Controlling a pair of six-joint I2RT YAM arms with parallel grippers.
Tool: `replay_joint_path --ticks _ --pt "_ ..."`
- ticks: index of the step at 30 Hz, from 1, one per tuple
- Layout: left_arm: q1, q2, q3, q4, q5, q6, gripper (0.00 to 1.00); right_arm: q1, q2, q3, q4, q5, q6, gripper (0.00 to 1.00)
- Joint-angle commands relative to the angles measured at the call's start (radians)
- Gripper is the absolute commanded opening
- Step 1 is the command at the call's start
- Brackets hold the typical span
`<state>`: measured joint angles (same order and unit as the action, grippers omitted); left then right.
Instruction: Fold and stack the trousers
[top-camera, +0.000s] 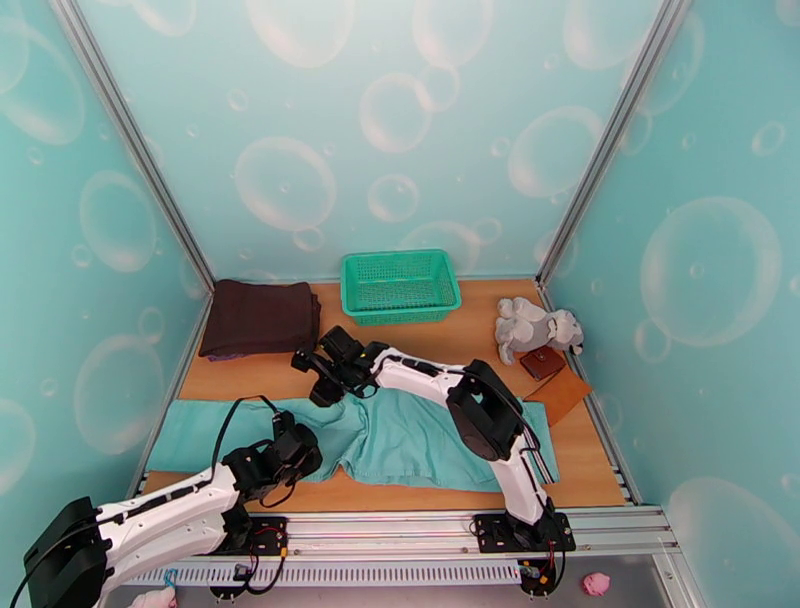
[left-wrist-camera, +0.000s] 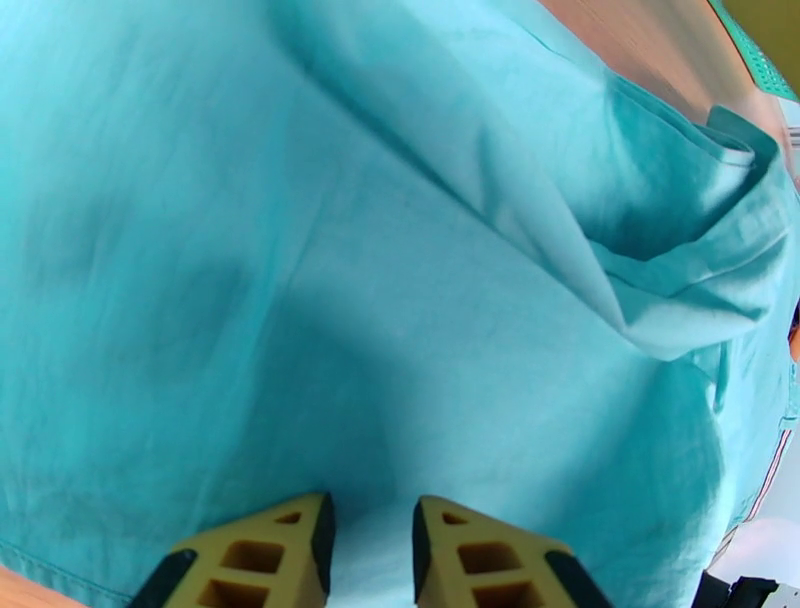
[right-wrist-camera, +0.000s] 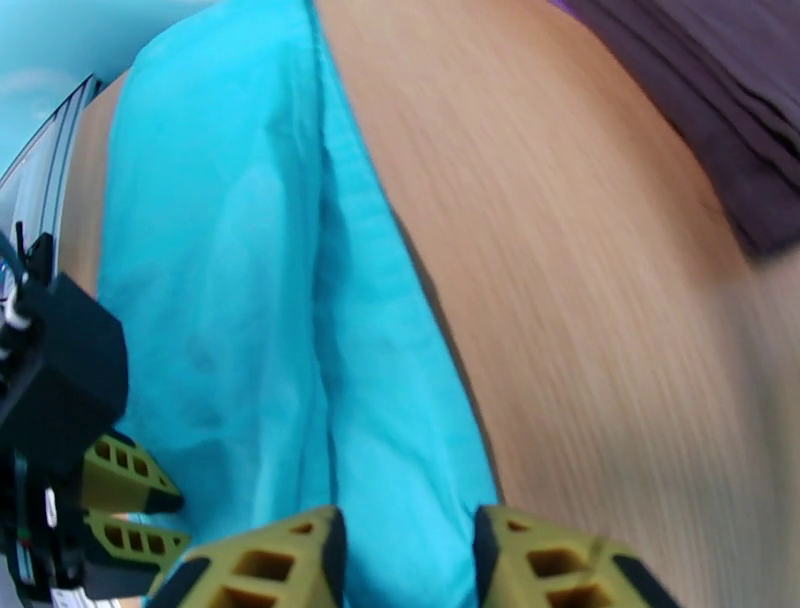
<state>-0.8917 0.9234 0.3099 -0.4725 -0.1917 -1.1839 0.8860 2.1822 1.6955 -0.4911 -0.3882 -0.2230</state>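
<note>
The trousers (top-camera: 420, 440) are being shown stretched in a long band across the near part of the surface (top-camera: 440, 340). The legs are pointing left and the striped waistband is at the right end. No crosswise fold is being seen. Whether one leg is already laid over the other cannot be told.

Stacking is not yet done: the pair is being seen well apart from the dark brown folded garment (top-camera: 262, 317) at the far left.

The near-side cloth is being covered by the left claw (left-wrist-camera: 370, 545). Its jaws are a narrow gap apart with cloth showing in the gap, but whether that cloth is being pinched cannot be told. The far edge is being straddled by the right claw (right-wrist-camera: 405, 560), jaws partly apart, and its grip is likewise unclear.

Judged: a first fold is only being set up, so nearly all the folding and the stacking are left. The green basket (top-camera: 400, 285) and grey plush toy (top-camera: 535, 328) are not being touched.
</note>
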Motion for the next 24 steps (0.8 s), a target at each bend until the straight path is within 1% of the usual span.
replay_joint_path --ticks 1,5,10,15,21,24 --pt "-0.007 0.007 -0.040 -0.120 -0.005 -0.013 0.30 0.003 0.057 -0.005 -0.081 -0.063 -0.042 0.39" --pt "-0.007 0.000 -0.040 -0.112 -0.003 -0.004 0.30 0.007 0.077 0.003 -0.101 -0.086 -0.047 0.38" --pt "-0.007 0.008 -0.034 -0.096 -0.002 0.018 0.30 0.007 0.094 0.007 -0.111 -0.056 -0.044 0.37" --pt "-0.007 0.025 -0.037 -0.081 0.008 0.021 0.30 -0.001 0.103 0.026 -0.115 -0.050 -0.045 0.33" --pt "-0.007 0.008 -0.054 -0.086 0.003 0.011 0.30 -0.013 0.110 0.060 -0.136 -0.054 -0.048 0.23" --pt "-0.007 0.008 -0.055 -0.093 -0.003 0.009 0.30 -0.018 0.114 0.077 -0.152 -0.054 -0.054 0.20"
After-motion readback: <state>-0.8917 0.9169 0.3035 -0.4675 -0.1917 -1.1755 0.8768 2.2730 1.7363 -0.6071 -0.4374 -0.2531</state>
